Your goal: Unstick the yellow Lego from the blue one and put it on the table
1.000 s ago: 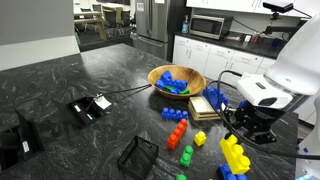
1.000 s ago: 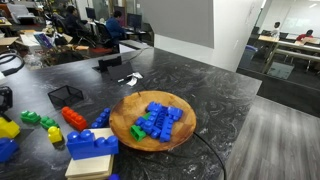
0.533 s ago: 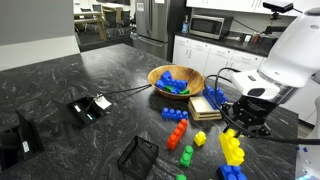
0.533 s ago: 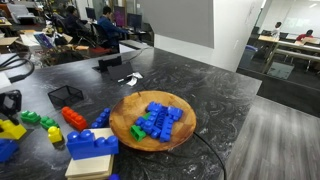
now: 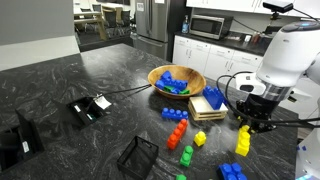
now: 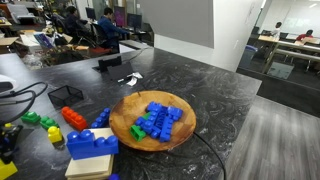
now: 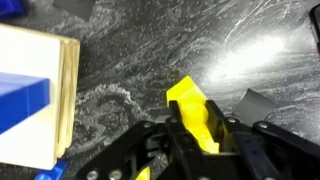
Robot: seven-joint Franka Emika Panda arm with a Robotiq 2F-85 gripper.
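Note:
My gripper (image 5: pixel 246 127) is shut on the yellow Lego (image 5: pixel 243 141) and holds it on end well above the table (image 5: pixel 110 70), a black countertop with grey veining. The blue one (image 5: pixel 232 172) lies on the table at the bottom edge of the view, below and left of the yellow Lego and apart from it. In the wrist view the yellow Lego (image 7: pixel 194 112) sticks out between my gripper's fingers (image 7: pixel 200 142), over bare countertop.
A wooden block (image 5: pixel 207 110) carrying a blue brick stands left of the gripper; it also shows in the wrist view (image 7: pixel 62 90). A wooden bowl (image 5: pixel 160 73) (image 6: pixel 172 141) holds blue and green bricks. Red (image 5: pixel 177 113), blue (image 5: pixel 177 133) and yellow (image 5: pixel 187 155) bricks and a black wire basket (image 5: pixel 138 155) lie nearby.
The yellow Lego was already off the blue one. My gripper has carried it sideways and twisted it round. The blue one stays on the table.

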